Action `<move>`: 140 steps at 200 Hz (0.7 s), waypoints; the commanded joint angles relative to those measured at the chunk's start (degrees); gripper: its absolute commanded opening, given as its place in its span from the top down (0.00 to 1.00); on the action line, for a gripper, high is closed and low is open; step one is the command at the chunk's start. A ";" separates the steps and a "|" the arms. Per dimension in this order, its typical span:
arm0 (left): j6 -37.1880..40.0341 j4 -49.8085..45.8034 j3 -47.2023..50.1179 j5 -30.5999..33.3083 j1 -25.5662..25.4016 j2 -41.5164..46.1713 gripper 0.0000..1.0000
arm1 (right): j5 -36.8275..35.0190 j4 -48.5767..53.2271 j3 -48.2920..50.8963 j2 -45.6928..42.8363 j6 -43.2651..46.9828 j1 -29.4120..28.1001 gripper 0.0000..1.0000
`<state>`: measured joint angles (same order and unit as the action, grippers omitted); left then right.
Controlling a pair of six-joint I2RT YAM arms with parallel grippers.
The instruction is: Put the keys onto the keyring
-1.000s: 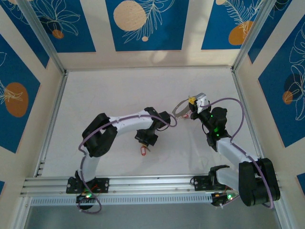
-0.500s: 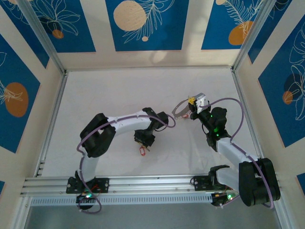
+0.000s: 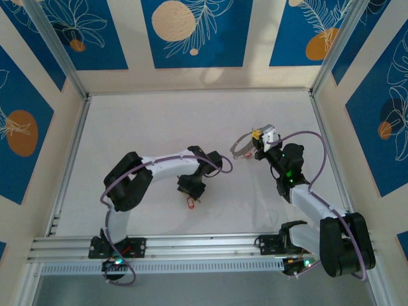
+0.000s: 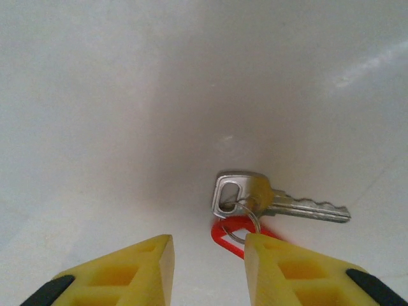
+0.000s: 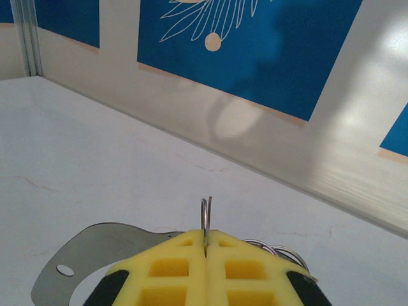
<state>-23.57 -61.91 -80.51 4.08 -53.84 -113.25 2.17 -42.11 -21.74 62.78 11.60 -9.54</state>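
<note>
Step in hand (my reading): the left arm picks the key off the bench while the right arm presents the keyring.

Left gripper (image 4: 207,271): jaws apart, nothing between them, low over the bench (image 4: 95,95). The key (image 4: 284,205) lies flat with its blade pointing right in the left wrist view. A small split ring (image 4: 247,213) joins its bow to a red tag (image 4: 229,233). The tag lies just ahead of the jaw on the right of that view, so the key is off-centre and not in the gap. From above, the left gripper (image 3: 190,186) sits just beside the key (image 3: 190,202).

Right gripper (image 5: 205,241): jaws together, clamped on the thin wire of the keyring (image 5: 206,213), which stands edge-on above the tips. A flat metal tab (image 5: 89,258) with a hole hangs to the left. From above, the right gripper (image 3: 260,141) holds the keyring (image 3: 241,145) well apart from the key.

Notes for doing it well:
- Shift the left gripper sideways toward the key until the bow or tag is centred in the gap.
- Go down until the tips touch the bench, then close slowly. A thin key on a smooth surface will probably skate.
- The tag looks thicker and easier to pinch, but leave the split ring exposed for threading.
- Keep the right arm's clamp firm, because the wire could twist.
</note>
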 commanded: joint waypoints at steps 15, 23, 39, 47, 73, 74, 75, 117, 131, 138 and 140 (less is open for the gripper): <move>1.49 0.93 -0.20 -2.88 -0.42 1.11 0.66 | 0.20 -1.95 0.29 -1.43 0.79 -0.47 1.00; 1.56 1.17 -0.41 -2.86 -0.79 0.89 0.66 | 0.17 -1.98 0.29 -1.51 0.84 -0.48 1.00; 1.85 0.93 -0.93 -2.41 -1.41 0.04 0.65 | 0.11 -1.78 0.29 -1.61 0.89 -0.47 1.00; 1.87 0.91 -1.05 -2.41 -1.53 -0.24 0.65 | 0.09 -1.79 0.29 -1.69 0.97 -0.48 1.00; 0.34 1.00 -1.20 -1.06 -1.61 -0.57 0.66 | 0.11 -1.71 0.29 -1.87 1.15 -0.43 1.00; 0.27 0.96 -1.22 -0.98 -1.66 -0.57 0.66 | 0.11 -1.73 0.29 -1.87 1.15 -0.46 1.00; 0.23 0.94 -1.18 -0.95 -1.64 -0.57 0.66 | 0.11 -1.74 0.29 -1.83 1.15 -0.47 1.00; -0.20 -0.04 -1.96 -0.55 -1.61 -1.87 0.68 | -0.09 -1.74 0.47 -1.88 1.24 -0.47 1.00; -0.09 -0.48 -2.40 -0.56 -1.64 -2.44 0.68 | -0.07 -1.79 0.47 -1.90 1.31 -0.48 1.00; 0.06 -0.66 -2.64 -0.62 -1.61 -2.86 0.68 | -0.15 -1.76 0.49 -2.04 1.24 -0.46 1.00; 0.09 -0.71 -2.75 -0.60 -1.61 -2.92 0.68 | -0.15 -1.75 0.47 -2.05 1.26 -0.43 1.00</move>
<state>-23.27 -60.49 -81.36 3.05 -55.11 -114.48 2.17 -41.74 -21.71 62.04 12.05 -9.54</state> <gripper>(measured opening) 0.322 0.061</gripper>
